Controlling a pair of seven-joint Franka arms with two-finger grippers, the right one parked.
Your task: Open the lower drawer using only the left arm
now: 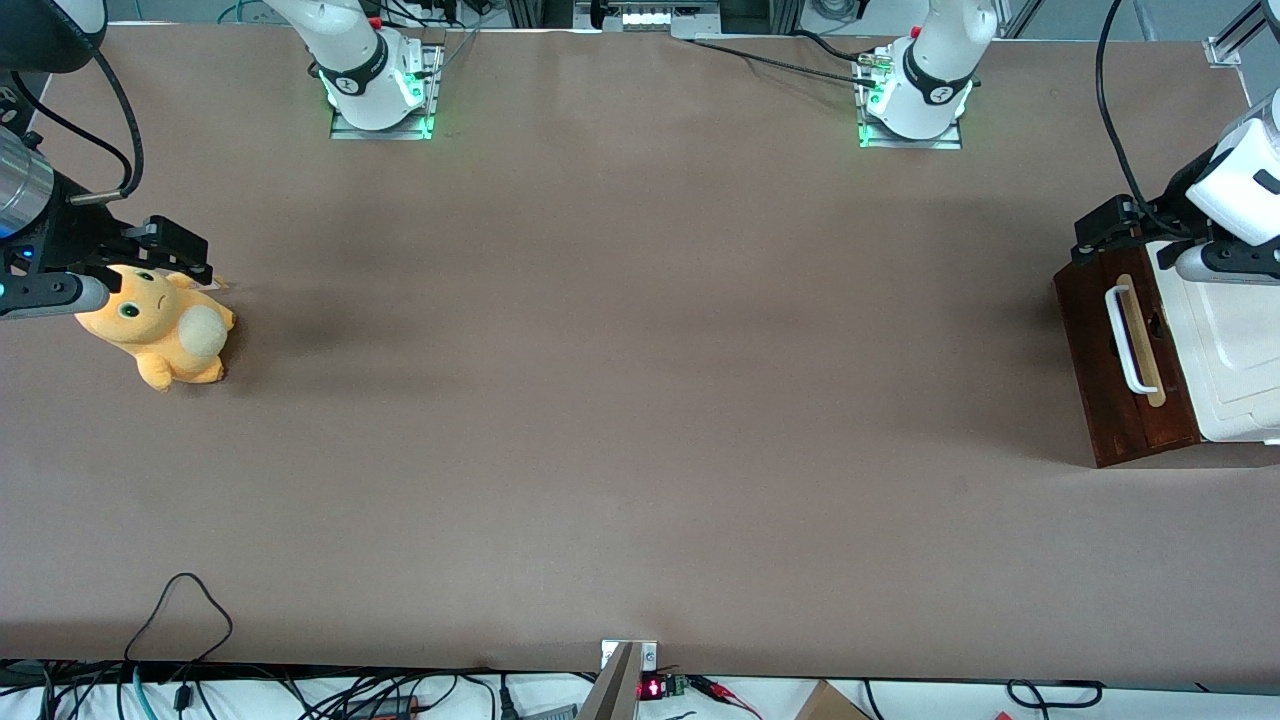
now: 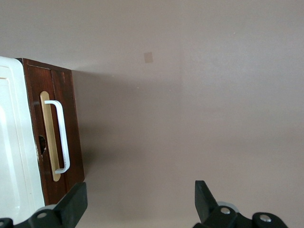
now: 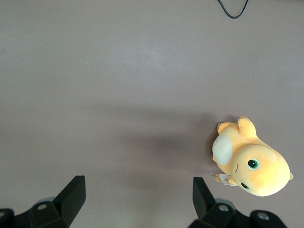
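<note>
The lower drawer (image 1: 1090,350) is a dark red-brown wooden front with a white bar handle (image 1: 1122,338) on a pale wood strip. It sits at the working arm's end of the table and looks pushed in. It also shows in the left wrist view (image 2: 76,137), with its handle (image 2: 61,135). My left gripper (image 1: 1100,238) hangs above the drawer front's corner farthest from the front camera. In the left wrist view the gripper (image 2: 140,202) is open and empty, over bare table beside the drawer front, clear of the handle.
A cream-white panel (image 1: 1230,350) tops the drawer unit. An orange plush toy (image 1: 160,325) lies toward the parked arm's end of the table, also in the right wrist view (image 3: 251,161). The brown table (image 1: 640,350) spreads between them.
</note>
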